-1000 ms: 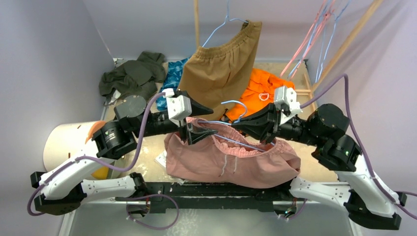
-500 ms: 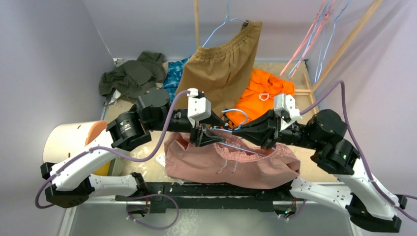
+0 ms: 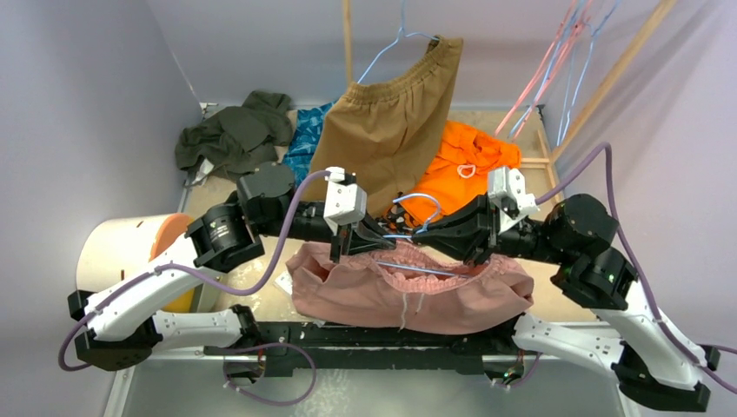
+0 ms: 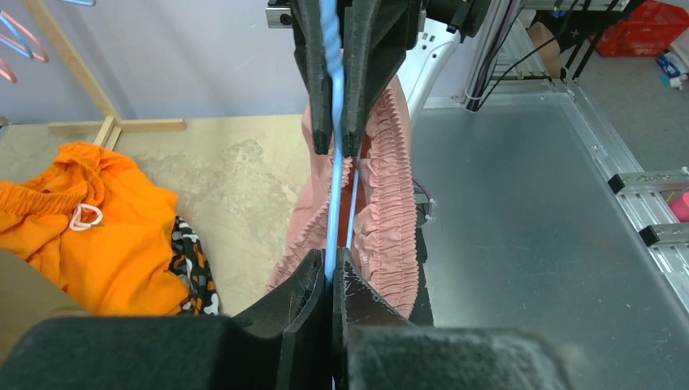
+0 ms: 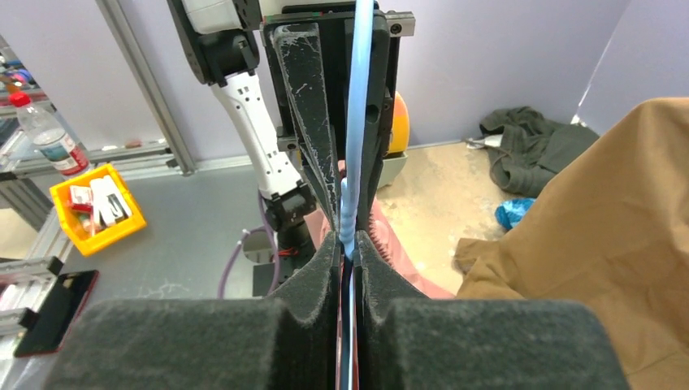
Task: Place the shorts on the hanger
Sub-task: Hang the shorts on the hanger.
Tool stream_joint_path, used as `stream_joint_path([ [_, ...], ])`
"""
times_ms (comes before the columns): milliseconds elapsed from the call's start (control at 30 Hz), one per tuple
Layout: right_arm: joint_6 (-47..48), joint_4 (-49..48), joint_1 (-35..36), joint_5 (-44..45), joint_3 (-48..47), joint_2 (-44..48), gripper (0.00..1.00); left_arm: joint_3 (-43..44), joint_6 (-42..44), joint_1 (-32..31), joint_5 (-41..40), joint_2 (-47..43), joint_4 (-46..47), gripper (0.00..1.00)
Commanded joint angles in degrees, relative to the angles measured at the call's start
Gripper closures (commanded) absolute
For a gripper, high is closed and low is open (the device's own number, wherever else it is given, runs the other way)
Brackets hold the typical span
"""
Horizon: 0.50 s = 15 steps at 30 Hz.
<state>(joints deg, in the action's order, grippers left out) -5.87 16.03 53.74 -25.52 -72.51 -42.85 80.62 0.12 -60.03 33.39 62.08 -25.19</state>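
**Over the near edge of the table, both claws grip one wire**

Over the near edge of the beige table point(image 3: 261, 291), your left gripper point(image 4: 329, 272) and right gripper point(image 5: 348, 244) meet nose to nose. Each has its jaws pressed together on the thin light-blue wire clothes hanger point(image 3: 408, 269). Your wrist views show the blue wire pinched between both pairs of dark fingers.

The dusty-pink soft fabric shorts point(image 3: 408, 300) hang just below the two claws. Their gathered waistband lies open around the hanger's lower wire, and the pink cloth sags onto the table's front edge.

Behind them you see a larger pair of tan-brown shorts point(image 3: 391, 122) hanging up, with a bright orange garment point(image 3: 461, 161) lying beside it.
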Motion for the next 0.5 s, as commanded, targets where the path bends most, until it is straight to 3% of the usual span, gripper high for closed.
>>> stream_joint_path([
  [0, 0.16, -1.71, 0.23, -1.37, -1.41, -1.64, 0.86, -1.77, -1.57, 0.14, -1.81, -2.51, 7.13, 1.0],
  [100, 0.11, -0.28, 0.19, -1.2, -1.98, -1.75, 0.7, -2.12, -1.53, 0.16, -1.34, -2.68, 7.23, 1.0],
  [300, -0.38, 3.13, 0.19, -1.41, -3.12, -1.92, 0.64, -2.73, -1.46, 0.15, -0.76, -3.12, 7.99, 1.0],
  [467, -0.29, 4.63, 0.23, -1.28, -3.34, -1.49, 0.65, -2.75, -1.09, 0.16, -0.89, -3.36, 7.7, 1.0],
])
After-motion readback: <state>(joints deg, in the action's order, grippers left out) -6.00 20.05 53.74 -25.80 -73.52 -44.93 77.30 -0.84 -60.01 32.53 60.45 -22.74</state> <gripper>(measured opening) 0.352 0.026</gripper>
